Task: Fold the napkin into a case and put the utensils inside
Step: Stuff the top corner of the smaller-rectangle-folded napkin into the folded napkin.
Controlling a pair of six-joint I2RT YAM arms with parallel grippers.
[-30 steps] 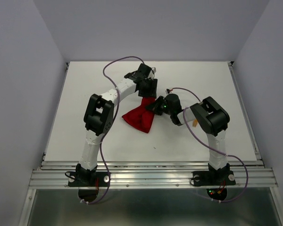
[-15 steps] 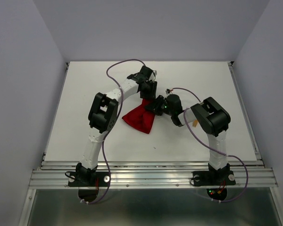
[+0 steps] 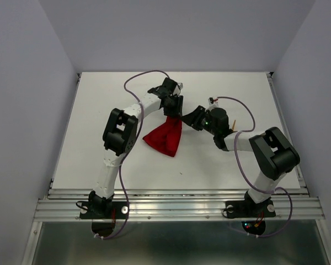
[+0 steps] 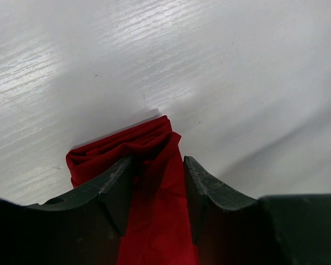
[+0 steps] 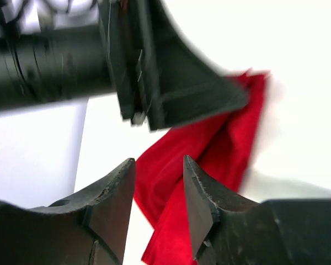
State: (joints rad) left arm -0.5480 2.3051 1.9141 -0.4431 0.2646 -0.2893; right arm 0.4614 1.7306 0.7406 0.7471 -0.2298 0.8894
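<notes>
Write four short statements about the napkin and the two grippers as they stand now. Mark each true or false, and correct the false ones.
1. Red cloth of the napkin runs between the fingers of the left gripper. True.
2. The right gripper is clamped on the napkin. False: its jaws stand apart with nothing between them, and in the top view it sits off to the right of the cloth.
3. The napkin is spread out flat as a full square. False: it is bunched, narrow at the far end by the left gripper and wider toward the near edge of the table.
4. The napkin lies on the table between the two arms. True.
</notes>
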